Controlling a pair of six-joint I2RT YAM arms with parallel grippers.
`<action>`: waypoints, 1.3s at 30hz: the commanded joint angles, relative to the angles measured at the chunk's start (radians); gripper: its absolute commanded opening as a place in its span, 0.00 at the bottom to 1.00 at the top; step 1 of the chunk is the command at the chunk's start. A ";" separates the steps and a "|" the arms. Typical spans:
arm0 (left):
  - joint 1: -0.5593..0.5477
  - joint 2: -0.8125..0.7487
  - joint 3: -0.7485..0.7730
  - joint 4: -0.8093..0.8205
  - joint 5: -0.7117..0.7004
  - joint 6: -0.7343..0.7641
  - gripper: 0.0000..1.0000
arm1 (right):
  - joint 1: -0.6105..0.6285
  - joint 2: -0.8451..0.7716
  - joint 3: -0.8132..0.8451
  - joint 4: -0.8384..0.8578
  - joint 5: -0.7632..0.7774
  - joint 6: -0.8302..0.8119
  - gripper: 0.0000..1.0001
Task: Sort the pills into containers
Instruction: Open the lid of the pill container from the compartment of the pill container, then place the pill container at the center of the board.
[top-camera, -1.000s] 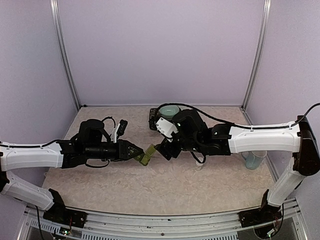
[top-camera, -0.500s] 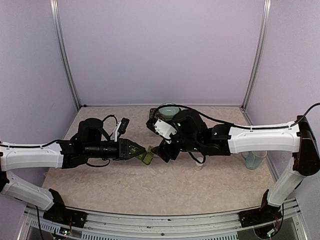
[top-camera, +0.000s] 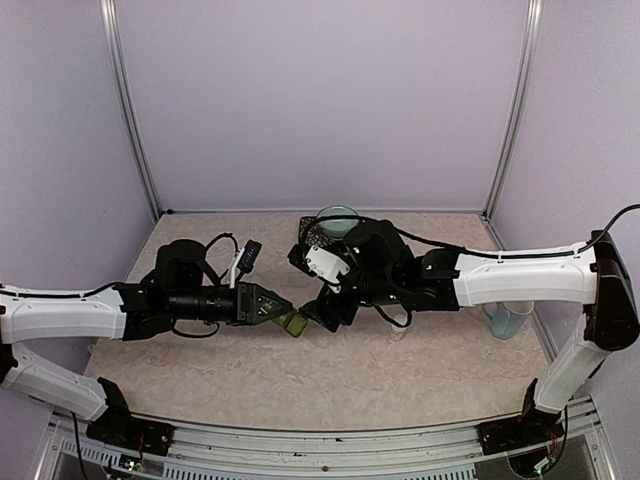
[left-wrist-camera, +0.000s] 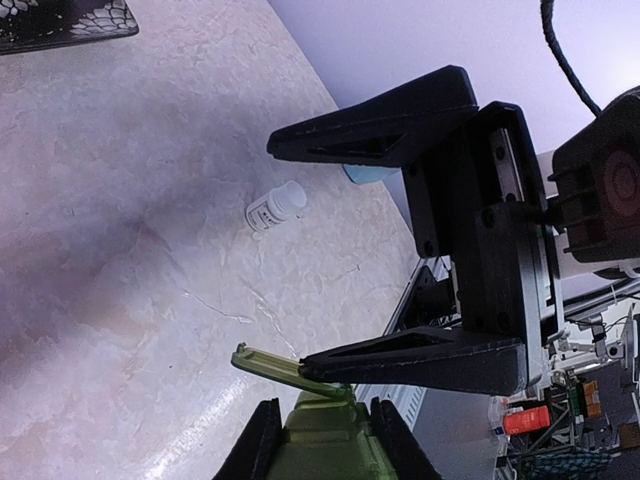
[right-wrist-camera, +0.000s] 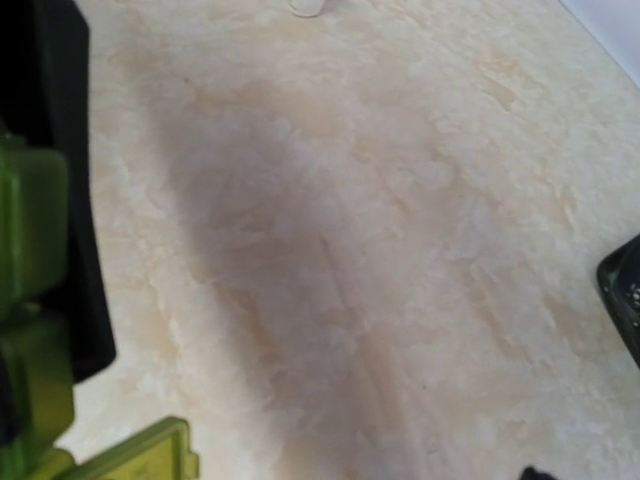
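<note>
Left hand (top-camera: 278, 308): clamped on one end of a green plastic strip of small joined lidded compartments (left-wrist-camera: 325, 445); both fingers press its sides.
Strip: sits between the two hands, near the middle of the pale marbled table (top-camera: 330, 385); its free end points toward the right hand.
Lid (left-wrist-camera: 270, 363): the end compartment's flap is open; it tilts up and outward.
Right hand (left-wrist-camera: 288, 258): fingers spread wide apart, gripping nothing; the lower finger lies right at the open lid, perhaps touching it, though the view does not settle that.
Right wrist view: green compartments run down the left edge, blurred.
Elsewhere: a small white plastic bottle (left-wrist-camera: 277, 205) stands upright; a teal bowl (top-camera: 338, 218) sits at the back of the table; a pale blue mug (top-camera: 510, 320) stands far right, well apart.
</note>
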 joint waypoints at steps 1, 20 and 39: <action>-0.009 -0.036 -0.002 0.075 0.016 0.007 0.17 | 0.004 0.021 0.006 -0.031 -0.077 -0.016 0.85; -0.007 0.123 -0.144 0.349 -0.272 -0.219 0.24 | -0.084 -0.183 -0.065 -0.060 0.225 0.182 0.90; -0.081 0.561 -0.027 0.525 -0.440 -0.357 0.27 | -0.084 -0.309 -0.186 -0.054 0.232 0.267 0.91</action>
